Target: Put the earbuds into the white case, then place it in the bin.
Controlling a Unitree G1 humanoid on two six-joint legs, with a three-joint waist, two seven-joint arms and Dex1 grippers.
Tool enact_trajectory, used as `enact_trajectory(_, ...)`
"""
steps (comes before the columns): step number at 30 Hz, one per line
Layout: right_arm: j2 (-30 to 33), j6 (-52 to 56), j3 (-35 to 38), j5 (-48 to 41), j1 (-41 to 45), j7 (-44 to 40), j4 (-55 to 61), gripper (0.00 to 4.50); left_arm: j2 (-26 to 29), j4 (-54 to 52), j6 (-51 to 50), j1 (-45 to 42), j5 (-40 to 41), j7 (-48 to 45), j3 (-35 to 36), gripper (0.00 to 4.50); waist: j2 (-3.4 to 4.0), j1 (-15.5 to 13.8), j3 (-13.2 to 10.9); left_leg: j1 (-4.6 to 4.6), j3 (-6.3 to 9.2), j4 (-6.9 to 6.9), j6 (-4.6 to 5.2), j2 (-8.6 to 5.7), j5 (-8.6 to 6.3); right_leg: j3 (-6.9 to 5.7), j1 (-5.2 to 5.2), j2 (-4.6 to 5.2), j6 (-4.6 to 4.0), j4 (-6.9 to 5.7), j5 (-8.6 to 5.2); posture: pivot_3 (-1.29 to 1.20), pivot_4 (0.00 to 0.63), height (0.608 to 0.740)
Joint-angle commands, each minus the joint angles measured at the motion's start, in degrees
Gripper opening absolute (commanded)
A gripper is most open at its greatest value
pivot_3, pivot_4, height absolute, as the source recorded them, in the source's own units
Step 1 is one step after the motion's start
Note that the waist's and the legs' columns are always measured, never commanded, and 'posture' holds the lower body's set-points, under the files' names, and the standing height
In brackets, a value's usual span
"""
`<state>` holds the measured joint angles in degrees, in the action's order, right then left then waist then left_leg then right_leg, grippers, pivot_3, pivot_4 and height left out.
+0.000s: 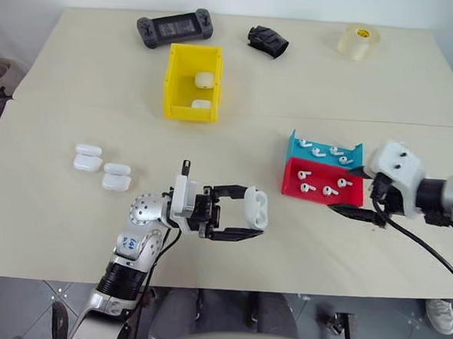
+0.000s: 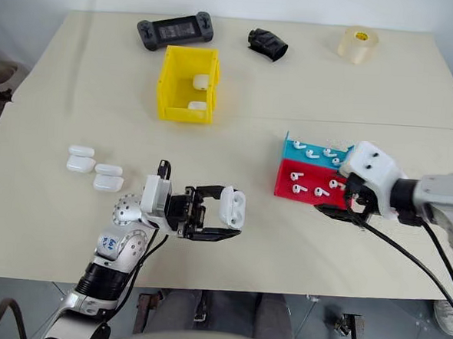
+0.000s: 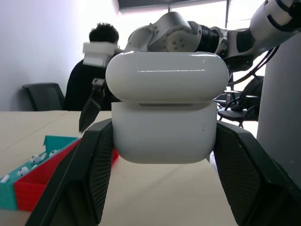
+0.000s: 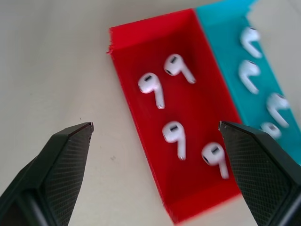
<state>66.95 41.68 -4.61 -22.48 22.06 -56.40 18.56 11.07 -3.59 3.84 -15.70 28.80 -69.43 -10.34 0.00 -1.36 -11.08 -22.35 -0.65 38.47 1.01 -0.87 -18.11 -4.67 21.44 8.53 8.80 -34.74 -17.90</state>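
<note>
My left gripper (image 1: 243,214) is shut on a white case (image 1: 256,208), held well above the table near its front middle. The left wrist view shows the case (image 3: 164,113) upright between the two fingers (image 3: 84,174), lid on top. Further right, my right gripper (image 1: 361,195) stands open over the near end of a red tray (image 1: 291,187). Several earbuds (image 4: 151,87) lie loose in that tray (image 4: 136,56), below the open fingertips (image 4: 70,146). A teal tray (image 1: 295,149) beside it holds several more earbuds (image 1: 320,151). The yellow bin (image 1: 171,81) stands at mid-table with two white cases inside.
Two spare white cases (image 1: 88,158) lie on the table's left side. Along the far edge are a black game controller (image 1: 174,28), a black object (image 1: 267,41) and a tape roll (image 1: 359,41). A person (image 3: 96,70) sits beyond the table.
</note>
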Motion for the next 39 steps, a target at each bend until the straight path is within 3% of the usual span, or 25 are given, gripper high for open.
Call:
enact_trajectory(1,-0.5,-3.4,-5.0,5.3,4.0,-3.3,-3.8,4.50,-0.7,-3.6,0.5,0.4,0.3,1.4,-0.8,2.95,0.00,-0.2,0.0,-0.03,0.05,0.03,0.00,0.01,0.00,-0.02,0.00,0.00,0.00,-0.02,0.00,0.00,0.150,0.740)
enact_trajectory(7,-3.2,-9.5,-11.0,12.2,9.7,-8.0,-12.8,4.50,0.2,-4.7,0.5,1.3,0.4,1.8,-1.4,2.95,0.01,0.0,0.0,-0.05,0.02,0.15,0.00,-0.09,0.00,-0.03,0.02,-0.01,0.01,-0.10,0.00,0.00,0.150,0.740)
enact_trajectory(14,-6.0,-12.8,-12.2,16.3,12.6,-10.8,-18.2,4.50,1.5,-5.2,0.3,1.5,0.6,2.1,-1.2,2.95,0.01,0.0,0.0,-0.05,0.01,0.18,0.00,-0.08,0.00,-0.03,0.02,-0.01,0.01,-0.11,0.01,0.00,0.150,0.740)
enact_trajectory(19,-7.5,-11.9,-12.1,17.3,12.9,-12.3,-18.2,3.27,1.7,-5.1,0.2,1.1,0.7,2.4,-1.1,2.93,0.02,0.0,0.0,-0.06,0.03,0.21,-0.01,-0.07,0.00,-0.04,0.02,0.00,0.01,-0.14,0.01,0.00,0.150,0.740)
enact_trajectory(33,-9.0,-14.4,-12.0,21.2,15.5,-15.0,-22.6,3.27,1.8,-5.2,0.5,1.1,0.7,2.9,-1.2,2.93,0.02,0.0,0.0,-0.06,0.02,0.21,-0.01,-0.12,0.00,-0.05,0.02,-0.01,0.02,-0.15,0.01,0.00,0.150,0.740)
enact_trajectory(36,-9.2,-14.7,-12.1,21.7,15.7,-15.8,-22.9,2.67,1.9,-5.3,0.6,1.3,0.7,3.0,-1.1,2.93,0.02,0.0,0.0,-0.06,0.02,0.22,-0.01,-0.12,0.00,-0.05,0.02,-0.01,0.02,-0.15,0.01,0.00,0.150,0.740)
enact_trajectory(39,-9.4,-14.6,-12.0,22.0,15.7,-16.2,-22.8,1.68,2.0,-5.4,0.7,1.5,0.7,3.0,-1.1,2.93,0.02,0.0,0.0,-0.06,0.03,0.22,-0.01,-0.12,0.00,-0.05,0.02,-0.01,0.02,-0.15,0.01,0.00,0.150,0.740)
